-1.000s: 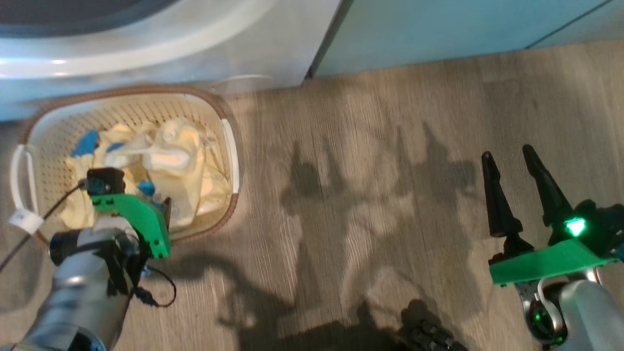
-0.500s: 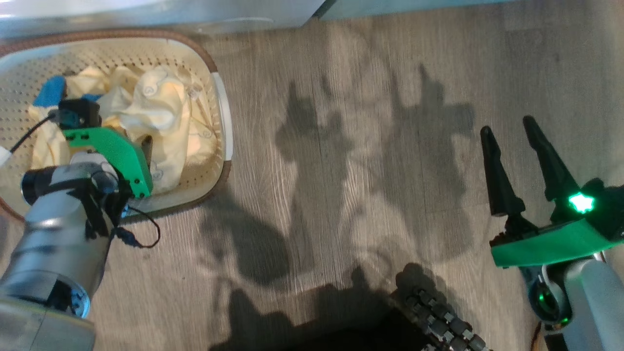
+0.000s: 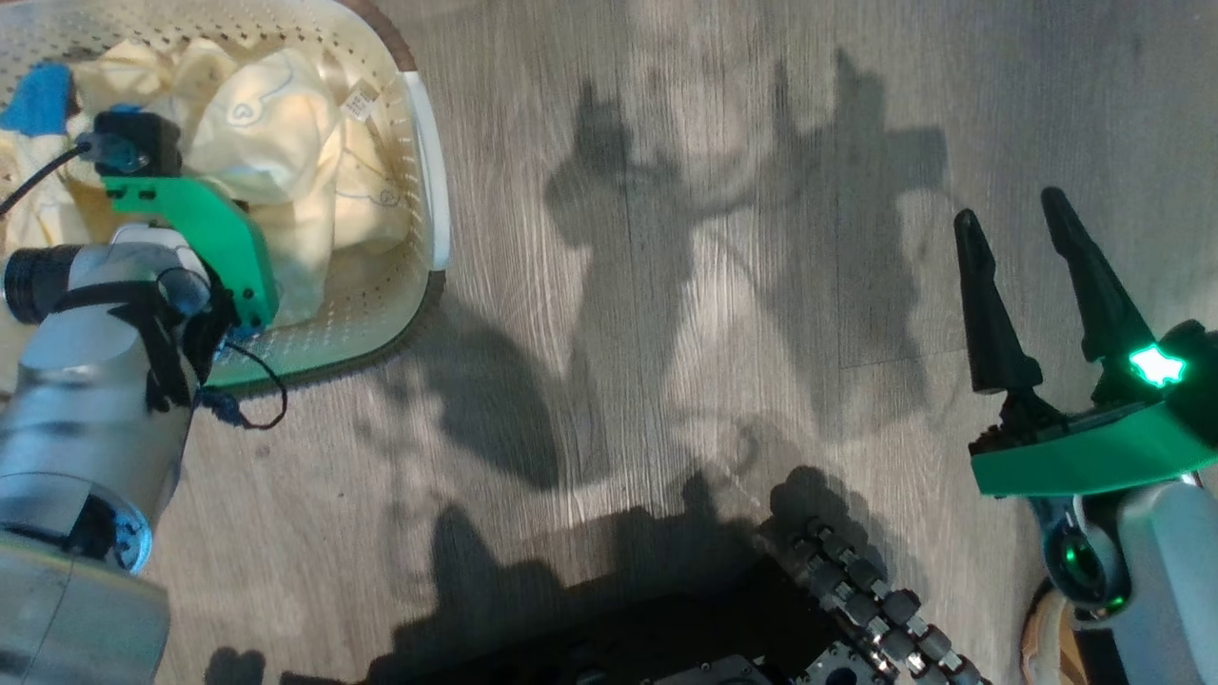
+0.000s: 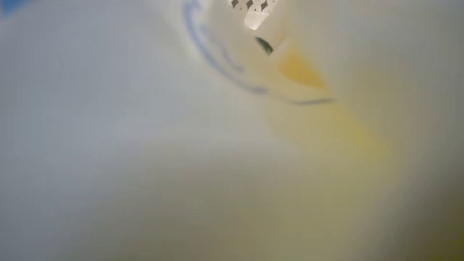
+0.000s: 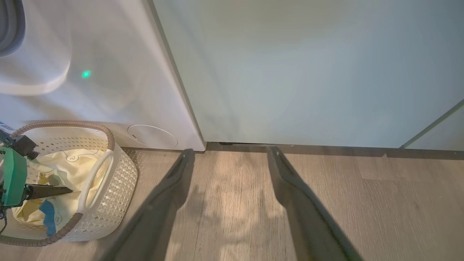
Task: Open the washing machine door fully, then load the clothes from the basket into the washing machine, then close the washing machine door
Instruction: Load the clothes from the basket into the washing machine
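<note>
Right wrist view, biggest thing first: the washing machine [image 5: 108, 54], a white front up and to the left of the right gripper [image 5: 231, 150], and the pale green cabinet [image 5: 308, 72] dead ahead of its fingertips. Also there, low on the machine, a round cap [image 5: 152, 136], and above it a green glint [image 5: 86, 74]. From the head view instead: the wood floor [image 3: 618, 238] under both arms, crossed by shadows, and the robot's dark base [image 3: 856, 599] with a row of rollers, behind and inboard of the right gripper.

Next in size, the basket [image 5: 116, 181]: well to the left of the right gripper, upright, mouth up, just in front of the machine. Turns its white-handled short end toward the right gripper, so runs lengthwise along the machine's front. Holds the clothes [image 5: 76, 163], a crumpled pale yellow heap with blue patches, around and beneath the left gripper [image 5: 67, 189].

Reaches down into that heap, green mount [image 3: 200, 228] uppermost. From the right wrist, one dark wedge, fingers drawn together, tip sunk in the yellow cloth and pinching it. In the left wrist view, blurred yellow fabric right against the lens, over the fingers, with a thin blue stitched line [image 4: 214, 61] and a scrap of perforated basket wall past the tips.

Right gripper: over the floor, fingers spread wide, clasping nothing, well apart from basket and machine.
</note>
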